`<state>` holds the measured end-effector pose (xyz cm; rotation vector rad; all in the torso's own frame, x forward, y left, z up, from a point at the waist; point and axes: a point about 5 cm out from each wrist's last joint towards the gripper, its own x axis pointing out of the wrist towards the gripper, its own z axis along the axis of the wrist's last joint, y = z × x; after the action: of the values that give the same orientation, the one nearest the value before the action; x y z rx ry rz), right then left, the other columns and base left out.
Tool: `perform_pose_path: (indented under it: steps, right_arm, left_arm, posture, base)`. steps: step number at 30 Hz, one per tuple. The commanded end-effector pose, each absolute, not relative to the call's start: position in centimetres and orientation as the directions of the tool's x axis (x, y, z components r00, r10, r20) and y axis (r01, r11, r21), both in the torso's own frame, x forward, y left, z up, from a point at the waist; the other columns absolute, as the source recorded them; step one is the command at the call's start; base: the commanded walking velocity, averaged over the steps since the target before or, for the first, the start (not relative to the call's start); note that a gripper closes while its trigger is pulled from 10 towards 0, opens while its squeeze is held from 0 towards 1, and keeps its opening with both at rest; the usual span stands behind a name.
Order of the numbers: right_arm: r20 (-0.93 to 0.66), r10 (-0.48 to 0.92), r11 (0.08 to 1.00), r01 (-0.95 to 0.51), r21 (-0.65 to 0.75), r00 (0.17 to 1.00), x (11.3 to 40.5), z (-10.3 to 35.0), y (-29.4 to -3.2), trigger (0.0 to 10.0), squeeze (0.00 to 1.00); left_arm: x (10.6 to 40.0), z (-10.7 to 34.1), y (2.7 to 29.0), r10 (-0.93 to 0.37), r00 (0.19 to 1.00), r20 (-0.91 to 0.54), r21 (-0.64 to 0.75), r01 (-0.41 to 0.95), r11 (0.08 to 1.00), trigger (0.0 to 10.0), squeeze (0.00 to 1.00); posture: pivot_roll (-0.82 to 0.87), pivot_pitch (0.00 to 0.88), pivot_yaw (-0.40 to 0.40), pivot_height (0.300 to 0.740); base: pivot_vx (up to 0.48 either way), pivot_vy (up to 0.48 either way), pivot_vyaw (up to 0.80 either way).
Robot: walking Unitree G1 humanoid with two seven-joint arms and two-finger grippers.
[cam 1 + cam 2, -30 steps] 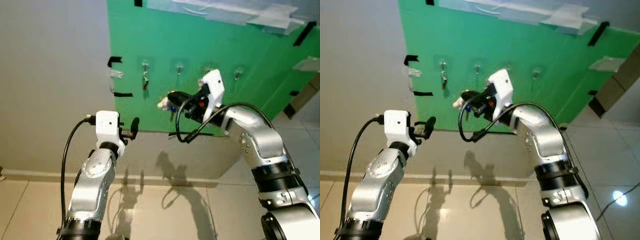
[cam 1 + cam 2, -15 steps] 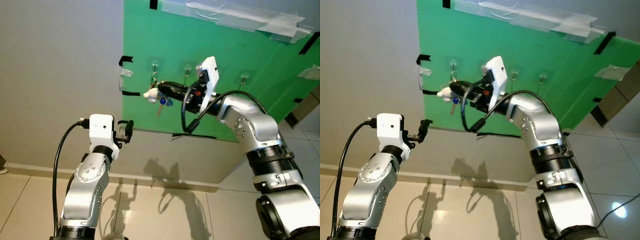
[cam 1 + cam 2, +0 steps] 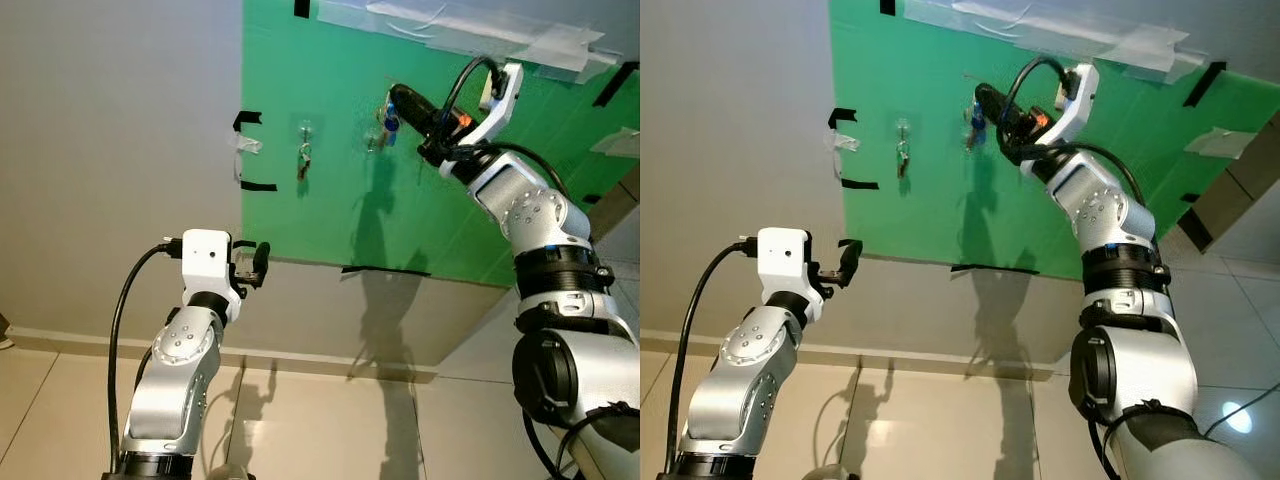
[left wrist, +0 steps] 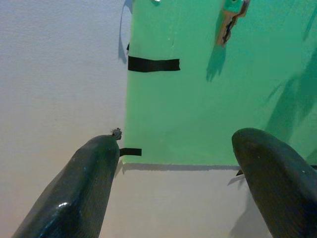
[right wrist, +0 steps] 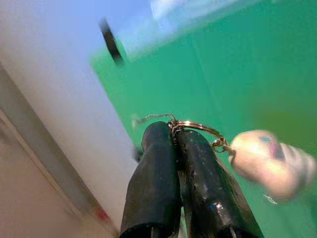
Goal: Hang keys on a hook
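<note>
Right pincer point(image 3: 393, 97), clamped on the key ring point(image 5: 198, 127) of the keys point(image 3: 389, 122), which hang just below its tips beside a hook point(image 3: 373, 140). Lowering the ring's open loop squarely over the hook before releasing seems wise. Left pincer point(image 3: 262, 258) parted, idle, well below. Green board point(image 3: 330, 215) taped to a grey wall point(image 3: 120, 150); tiled floor point(image 3: 330, 420).

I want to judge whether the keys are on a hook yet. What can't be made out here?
- Head views: whether the key ring sits over the hook; right gripper covers it, too small.
- Right wrist view: the charm is blurred, and no hook can be made out.
- Left wrist view: the already hung key is cut off by the edge.
</note>
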<state>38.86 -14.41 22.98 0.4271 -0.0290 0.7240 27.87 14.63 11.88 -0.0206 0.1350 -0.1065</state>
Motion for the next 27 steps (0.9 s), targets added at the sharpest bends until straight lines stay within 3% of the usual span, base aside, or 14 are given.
perform_pose_path:
  steps: [1,3,5,8,11,13,19,27]
  right_arm:
    - [0.054,0.713,0.698,-0.715,0.041,0.699,38.1,22.7,-13.0,0.0,0.00]
    - [0.019,0.738,0.673,-0.734,-0.096,0.674,37.6,22.9,-12.6,0.0,0.00]
    - [-0.036,0.758,0.601,-0.719,-0.349,0.651,36.9,23.2,-12.3,0.0,0.00]
    - [-0.051,0.755,0.557,-0.681,-0.475,0.654,36.6,23.3,-12.3,0.0,0.00]
    - [-0.092,0.717,0.376,-0.495,-0.784,0.691,36.0,23.0,-12.5,0.0,0.00]
    - [-0.118,0.701,0.235,-0.385,-0.893,0.703,35.7,22.4,-12.7,0.0,0.00]
    - [-0.112,0.698,0.132,-0.280,-0.951,0.708,35.5,22.0,-12.9,0.0,0.00]
    - [-0.090,0.714,0.125,-0.253,-0.959,0.695,35.5,21.5,-12.8,0.0,0.00]
  left_arm:
    - [28.2,12.2,14.1,-0.120,0.985,-0.127,-0.034,0.117,0.993,10.0,0.00]
    - [28.3,12.2,14.1,-0.121,0.985,-0.126,-0.034,0.118,0.992,10.0,0.00]
    - [28.4,12.3,13.8,-0.128,0.984,-0.123,-0.039,0.124,0.992,10.0,0.00]
    - [28.4,12.3,13.7,-0.131,0.984,-0.123,-0.042,0.127,0.991,10.0,0.00]
    - [28.5,12.2,13.5,-0.135,0.983,-0.124,-0.049,0.130,0.990,10.0,0.00]
    - [28.5,12.1,13.4,-0.137,0.983,-0.125,-0.052,0.131,0.990,10.0,0.00]
    - [28.7,12.0,13.1,-0.142,0.982,-0.126,-0.058,0.136,0.989,10.0,0.00]
    - [28.9,12.0,13.0,-0.147,0.981,-0.123,-0.059,0.140,0.988,10.0,0.00]
  posture:
    - [0.13,0.000,-0.125,0.740]
    - [0.12,0.000,-0.124,0.740]
    - [0.11,0.000,-0.126,0.740]
    - [0.11,0.000,-0.126,0.740]
    - [0.09,0.000,-0.128,0.740]
    - [0.09,0.000,-0.129,0.740]
    - [0.08,0.000,-0.127,0.740]
    - [0.08,0.000,-0.129,0.740]
  base:
    - [0.000,0.000,0.00]
    - [0.000,0.000,0.00]
    - [0.000,0.000,0.00]
    - [0.000,0.000,0.00]
    - [0.000,0.000,0.00]
    - [0.000,0.000,0.00]
    - [0.000,0.000,0.00]
    - [0.000,0.000,0.00]
